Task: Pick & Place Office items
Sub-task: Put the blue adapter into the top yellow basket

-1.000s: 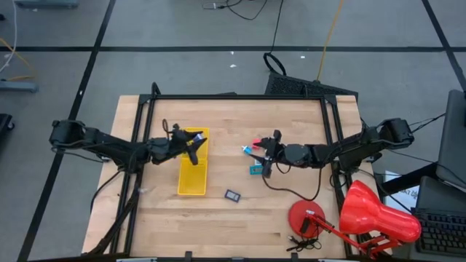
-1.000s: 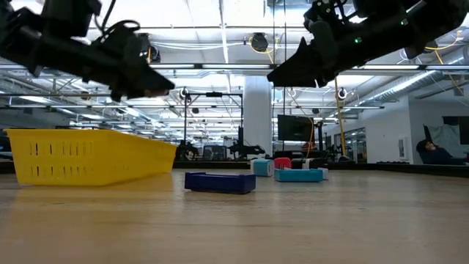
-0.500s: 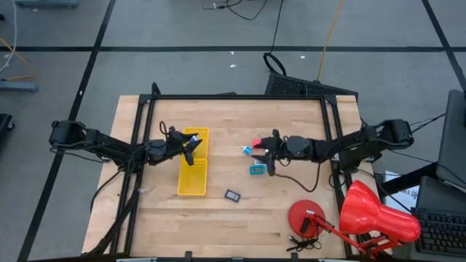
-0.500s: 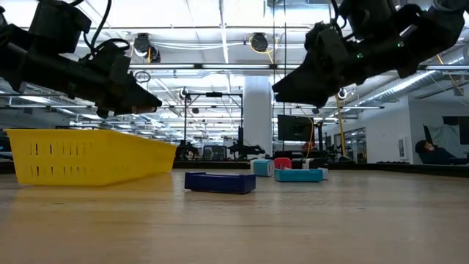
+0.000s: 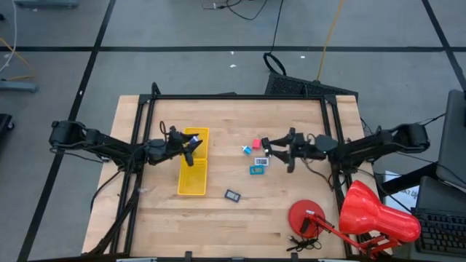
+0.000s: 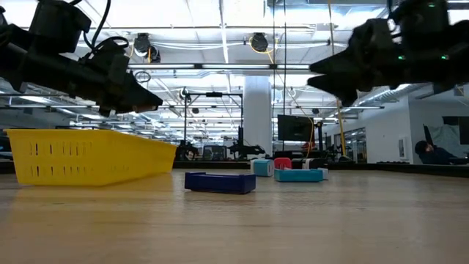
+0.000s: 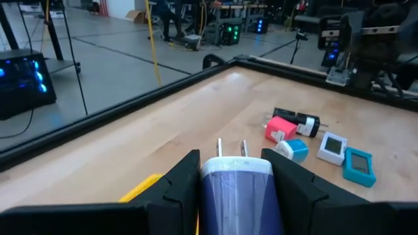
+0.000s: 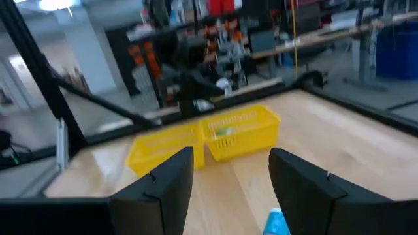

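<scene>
My left gripper [image 5: 191,145] hovers over the far end of the yellow tray [image 5: 192,178], shut on a purple plug adapter [image 7: 236,189]. A cluster of office items lies mid-table: a pink-red piece [image 5: 256,143], a blue-and-white one [image 5: 247,150], a white one [image 5: 263,161] and a teal one [image 5: 255,169]. A black piece [image 7: 299,121] lies beside the pink-red one. A dark flat rectangle [image 5: 232,195] rests nearer the front. My right gripper [image 5: 271,148] stands open, above the table just right of the cluster, with nothing between its fingers [image 8: 163,179]. My left gripper pinches the purple adapter's two side faces [image 7: 208,186] between its two fingers. The fingers lie nearly level and come from the table's left. The adapter's two metal prongs [image 7: 231,149] stick out forward past the fingertips, and it hangs clear above the tray.
A large red desk lamp [image 5: 368,215] with its round base [image 5: 306,216] and a black cable fills the near right corner. A black frame runs along the table's far edge [image 5: 240,97] and both sides. Bare wood lies between tray and cluster.
My right gripper has drawn back from over the item cluster toward the table's right edge and has rolled about its own axis; the white piece beneath it now shows. My left gripper sank slightly over the tray at first, then kept still with the adapter.
</scene>
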Action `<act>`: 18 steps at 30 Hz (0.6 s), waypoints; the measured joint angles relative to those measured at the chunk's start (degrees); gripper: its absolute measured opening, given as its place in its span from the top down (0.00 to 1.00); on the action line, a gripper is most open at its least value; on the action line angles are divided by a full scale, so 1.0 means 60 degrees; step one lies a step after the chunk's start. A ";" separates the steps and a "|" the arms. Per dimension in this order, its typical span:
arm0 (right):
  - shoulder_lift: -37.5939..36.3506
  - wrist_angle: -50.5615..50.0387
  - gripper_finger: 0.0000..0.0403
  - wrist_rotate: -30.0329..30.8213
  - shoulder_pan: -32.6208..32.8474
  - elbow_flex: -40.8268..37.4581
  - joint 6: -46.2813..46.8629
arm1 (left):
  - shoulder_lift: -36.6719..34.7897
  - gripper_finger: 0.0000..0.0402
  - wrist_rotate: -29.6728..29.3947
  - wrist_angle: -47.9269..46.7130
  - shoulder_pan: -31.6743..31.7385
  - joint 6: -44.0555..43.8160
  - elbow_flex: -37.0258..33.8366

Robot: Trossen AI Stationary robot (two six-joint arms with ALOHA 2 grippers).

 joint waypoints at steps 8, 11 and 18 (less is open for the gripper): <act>-0.0828 0.0569 0.58 0.0971 -0.0022 -0.1017 0.0017 | 0.0004 0.64 0.0504 0.0167 0.0393 -0.0085 0.0004; -0.0903 0.0646 0.60 0.0977 -0.0058 -0.1069 0.0013 | 0.0004 0.63 0.0499 0.0146 0.0629 0.0002 0.0004; -0.0895 0.0752 0.62 0.0969 -0.0058 -0.1080 0.0010 | 0.0004 0.65 0.0498 -0.0326 0.1307 -0.0471 0.0007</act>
